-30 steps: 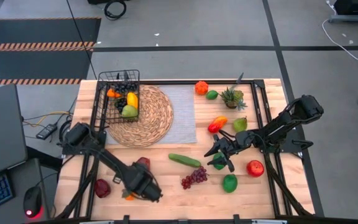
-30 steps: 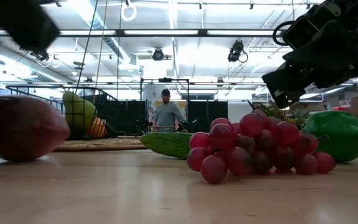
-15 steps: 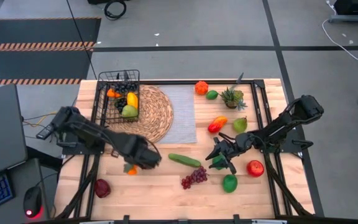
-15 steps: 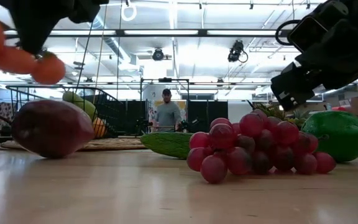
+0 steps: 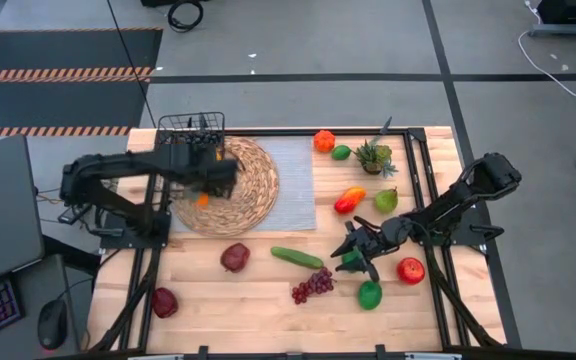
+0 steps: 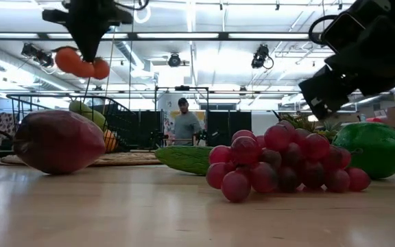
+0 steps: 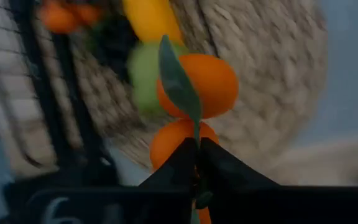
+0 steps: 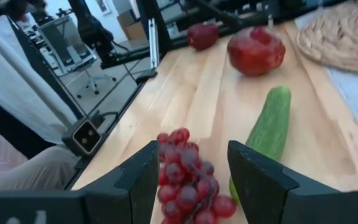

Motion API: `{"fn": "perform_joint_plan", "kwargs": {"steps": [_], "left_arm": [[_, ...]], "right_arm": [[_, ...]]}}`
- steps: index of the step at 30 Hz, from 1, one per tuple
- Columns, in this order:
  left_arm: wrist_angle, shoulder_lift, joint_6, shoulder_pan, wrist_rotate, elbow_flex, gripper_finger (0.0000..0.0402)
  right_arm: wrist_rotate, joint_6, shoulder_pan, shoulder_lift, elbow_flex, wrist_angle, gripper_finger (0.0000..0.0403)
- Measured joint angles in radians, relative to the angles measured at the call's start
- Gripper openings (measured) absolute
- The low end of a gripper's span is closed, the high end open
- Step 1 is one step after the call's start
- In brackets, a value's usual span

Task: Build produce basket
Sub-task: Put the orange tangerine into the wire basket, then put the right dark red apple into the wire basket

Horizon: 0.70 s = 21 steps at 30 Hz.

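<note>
- Left gripper (image 7: 197, 144): fingers pressed together on the leaf stem of three joined oranges (image 7: 194, 102). In the low view the fruit hangs just beneath the fingertips, well clear of the table.
- Position: seen from above, this gripper (image 5: 211, 172) is over the round woven mat (image 5: 253, 195), with the basket (image 5: 190, 150) just beside it. The wrist view shows fruit already in the basket, a yellow mango (image 7: 151, 17) and a green pear (image 7: 143, 78), just ahead of the dangling oranges.
- Handling, judged: the oranges look like light, hard, smooth toys. Held only by a thin stem, they can probably swing or twist as the arm moves, so slow travel and a low release over the basket would suit.
- Right gripper (image 8: 191, 180): fingers spread, holding nothing. The red grapes (image 8: 188, 180) lie a little ahead of and below the fingertips, and the cucumber (image 8: 268, 124) is just beyond.
- Handling, judged: the grape cluster is lumpy and may flex. A grasp across its bulky middle or at the stem end seems surest. The cucumber is stiff and slick, and is best taken at mid-length, across its width.
</note>
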<state>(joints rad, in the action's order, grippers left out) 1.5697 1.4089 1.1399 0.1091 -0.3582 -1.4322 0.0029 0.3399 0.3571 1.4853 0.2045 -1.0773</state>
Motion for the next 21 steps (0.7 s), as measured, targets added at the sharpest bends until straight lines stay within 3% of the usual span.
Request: {"fn": "perform_joint_plan", "kwargs": {"steps": [7, 14, 21], "left_arm": [[0.002, -0.01, -0.244, 0.3, -0.013, 0.0, 0.0021], [-0.06, -0.002, -0.468, 0.521, -0.016, 0.001, 0.0082], [-0.062, 0.013, -0.59, 0.613, 0.0, 0.001, 0.0152]], "right_arm": [[-0.001, -0.073, -0.064, 0.0, 0.028, -0.059, 0.0196], [0.005, -0.104, -0.147, 0.0, 0.035, -0.06, 0.0196], [0.001, -0.107, -0.24, 0.0, 0.035, -0.059, 0.0196]]}}
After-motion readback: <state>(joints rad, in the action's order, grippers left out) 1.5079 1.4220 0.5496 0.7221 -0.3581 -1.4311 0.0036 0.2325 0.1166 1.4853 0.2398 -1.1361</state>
